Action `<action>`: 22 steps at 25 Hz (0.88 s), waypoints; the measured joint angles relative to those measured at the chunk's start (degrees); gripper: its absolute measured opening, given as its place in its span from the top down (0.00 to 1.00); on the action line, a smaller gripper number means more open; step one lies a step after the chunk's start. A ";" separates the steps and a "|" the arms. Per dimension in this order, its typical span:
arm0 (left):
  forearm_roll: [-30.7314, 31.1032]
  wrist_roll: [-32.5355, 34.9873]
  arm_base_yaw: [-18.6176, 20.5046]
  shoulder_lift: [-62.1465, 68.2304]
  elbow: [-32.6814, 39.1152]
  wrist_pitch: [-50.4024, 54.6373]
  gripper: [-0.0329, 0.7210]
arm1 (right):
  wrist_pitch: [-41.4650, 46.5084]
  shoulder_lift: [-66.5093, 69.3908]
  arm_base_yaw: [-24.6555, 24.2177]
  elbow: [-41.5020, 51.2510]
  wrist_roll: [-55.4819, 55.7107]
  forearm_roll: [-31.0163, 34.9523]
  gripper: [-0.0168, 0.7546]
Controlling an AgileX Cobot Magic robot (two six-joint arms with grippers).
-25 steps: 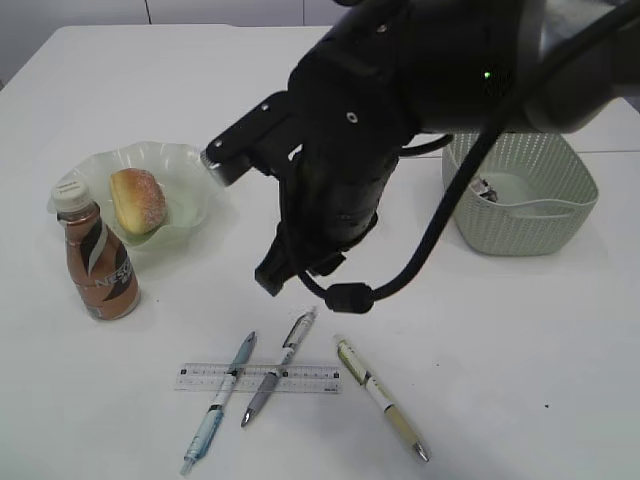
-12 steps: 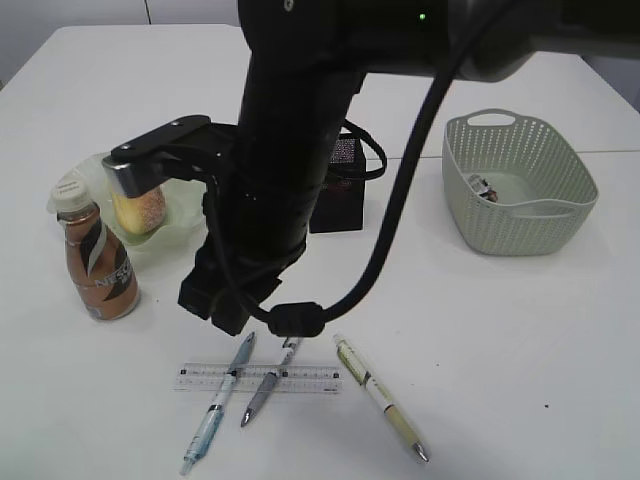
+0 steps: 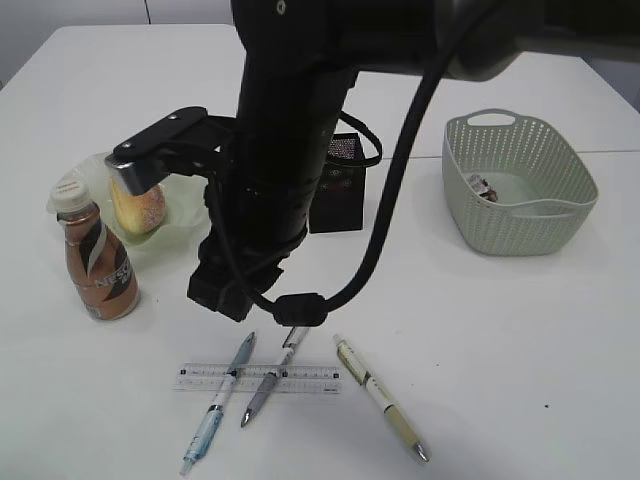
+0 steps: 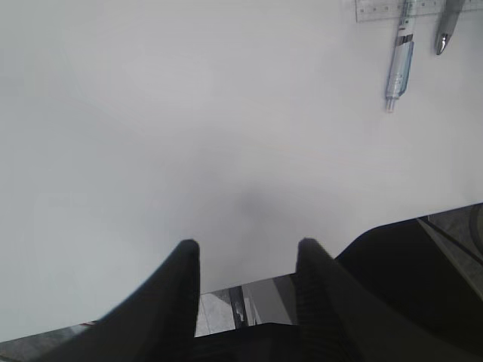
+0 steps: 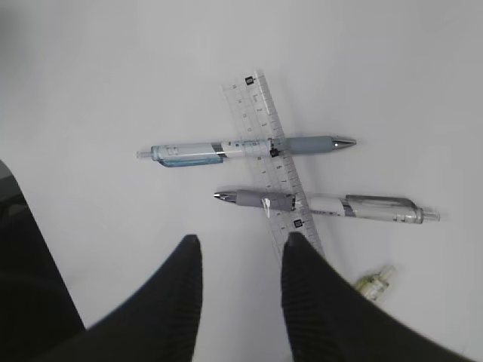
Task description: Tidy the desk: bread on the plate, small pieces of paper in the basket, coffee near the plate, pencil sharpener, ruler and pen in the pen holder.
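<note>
**Stationery pickup in hand, right arm over the pens**

Table (image 3: 520, 350) first: I saw it carrying everything, white and plain. The right arm (image 3: 290, 150) filled the middle of the exterior view, hanging above the stationery. The basket (image 3: 520, 225) sat at the right with a small scrap inside. The plate (image 3: 190, 165) at the left held the bread (image 3: 140, 212), and the coffee (image 3: 97, 262) stood just beside it, so I judged those steps done. The pen holder (image 3: 338, 190) stood behind the arm, mostly hidden.

The ruler (image 5: 275, 177) lay flat with a blue pen (image 5: 189, 153) and a grey pen (image 5: 332, 205) crossing over it; a third pen (image 3: 380, 398) lay apart to the right. My right end effector (image 5: 238, 253) hovered above them, parted and carrying nothing. The left end effector (image 4: 245, 256) was likewise parted and empty over bare table.

I judged the stationery step under way. The next move called for lowering onto one pen across its barrel, clear of the ruler beneath.
</note>
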 joint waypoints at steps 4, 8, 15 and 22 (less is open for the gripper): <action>0.10 0.24 0.00 0.00 0.00 0.04 0.55 | -0.52 2.22 0.00 -0.10 -3.67 0.62 0.50; 0.10 0.36 0.00 0.00 0.00 0.04 0.55 | -1.29 6.36 0.00 -0.10 -5.17 0.70 0.44; 0.10 0.36 0.00 0.00 0.00 0.04 0.55 | -2.49 10.76 0.00 -0.10 -6.02 0.70 0.44; 0.10 0.36 0.00 0.00 0.00 0.04 0.55 | -4.74 12.67 0.00 -0.10 -7.81 0.85 0.44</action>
